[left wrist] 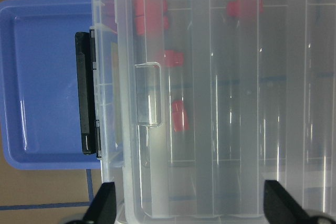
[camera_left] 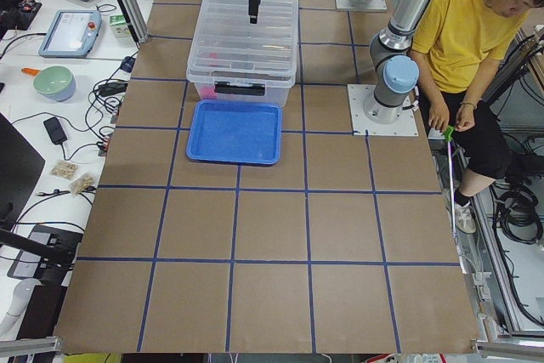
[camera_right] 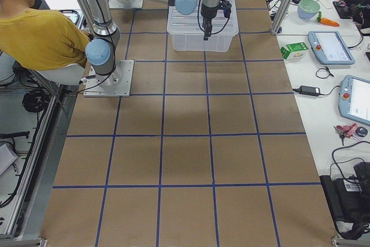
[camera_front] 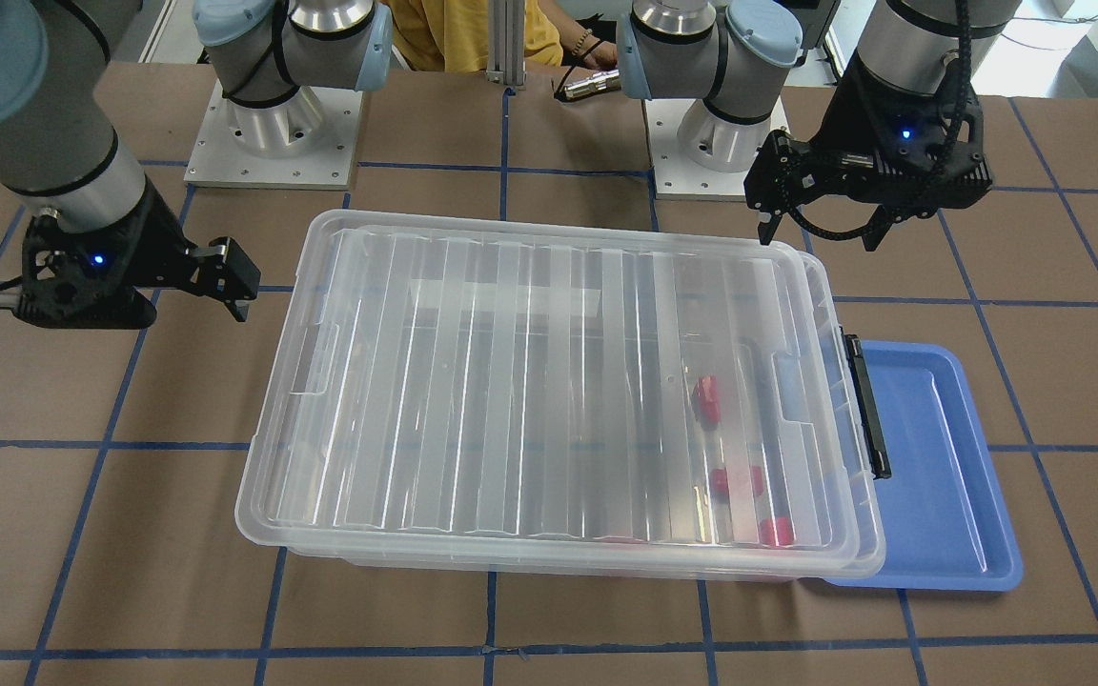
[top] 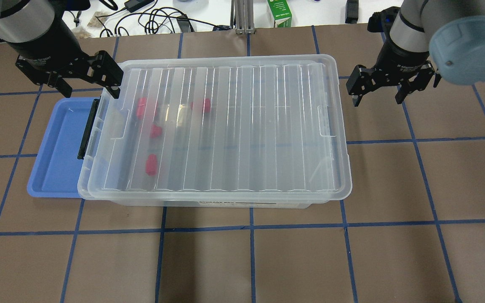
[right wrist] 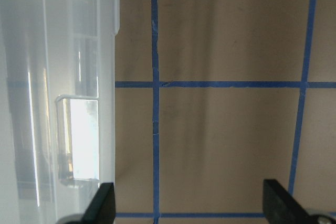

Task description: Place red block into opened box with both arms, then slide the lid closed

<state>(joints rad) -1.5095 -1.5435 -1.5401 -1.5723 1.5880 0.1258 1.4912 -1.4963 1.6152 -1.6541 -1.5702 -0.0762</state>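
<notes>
The clear box (top: pixel 246 205) stands mid-table with the ribbed clear lid (top: pixel 225 126) lying flat on it, shifted a little toward my right, so the rim shows at the black clasp (top: pixel 86 130). Red blocks (top: pixel 151 164) lie inside near the clasp end, seen through the lid (camera_front: pixel 511 381), with one red block (camera_front: pixel 706 400) nearest the clasp. My left gripper (top: pixel 90 86) hovers open over the middle of the box's clasp end, its fingers (left wrist: pixel 102 203) apart and empty. My right gripper (top: pixel 377 100) hangs open beyond the other short end, above bare table (right wrist: pixel 220 129).
A shallow blue tray (top: pixel 57 147) lies partly under the clasp end of the box. A person in a yellow shirt (camera_left: pixel 467 31) sits behind the arm bases. Cables, a green carton (top: pixel 279 14) and tablets lie on the bench past the far edge.
</notes>
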